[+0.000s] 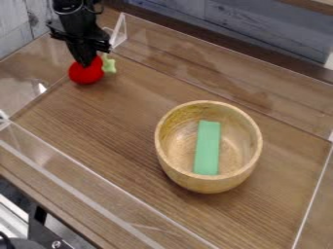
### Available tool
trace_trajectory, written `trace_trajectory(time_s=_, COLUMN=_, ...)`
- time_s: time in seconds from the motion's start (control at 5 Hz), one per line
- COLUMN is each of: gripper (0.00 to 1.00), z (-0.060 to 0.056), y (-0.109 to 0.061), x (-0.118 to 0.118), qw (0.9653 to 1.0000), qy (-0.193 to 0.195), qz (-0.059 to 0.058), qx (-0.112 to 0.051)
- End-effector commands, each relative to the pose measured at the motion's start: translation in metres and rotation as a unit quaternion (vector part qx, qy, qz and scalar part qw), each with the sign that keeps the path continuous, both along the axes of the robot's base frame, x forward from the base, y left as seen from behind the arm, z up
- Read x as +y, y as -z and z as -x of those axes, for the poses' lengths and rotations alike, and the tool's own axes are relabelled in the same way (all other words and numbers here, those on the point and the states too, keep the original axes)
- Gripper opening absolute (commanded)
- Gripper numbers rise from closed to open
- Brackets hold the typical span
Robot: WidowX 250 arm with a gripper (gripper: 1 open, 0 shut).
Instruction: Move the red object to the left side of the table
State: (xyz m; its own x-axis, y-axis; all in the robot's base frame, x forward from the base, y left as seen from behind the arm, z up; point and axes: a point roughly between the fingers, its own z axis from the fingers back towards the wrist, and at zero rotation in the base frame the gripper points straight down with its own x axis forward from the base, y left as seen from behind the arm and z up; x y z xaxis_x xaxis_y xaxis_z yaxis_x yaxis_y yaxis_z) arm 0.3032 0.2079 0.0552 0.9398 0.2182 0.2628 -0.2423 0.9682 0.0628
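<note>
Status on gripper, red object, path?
Gripper shut on red object, far left part of table. Bowl well off to the right, not in the way.

I can read no text, label, brand, number or sign anywhere in view; nothing legible from where I am.

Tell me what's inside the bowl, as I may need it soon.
The bowl holds a green block, lying flat; whatever lies beneath the block is hidden.
</note>
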Motion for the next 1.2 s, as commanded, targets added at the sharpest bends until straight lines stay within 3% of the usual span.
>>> trace_trajectory(time_s=0.0, gripper=0.0, z=-0.0065, y=-0.018, x=0.0103, qw=0.9995, qy=-0.012, qz=-0.009, qx=-0.026)
trace_trajectory(time_s=1.0, gripper=0.0, z=-0.006, y=-0.015, x=0.0103, qw=0.9984, qy=-0.04, qz=0.025, qx=-0.03)
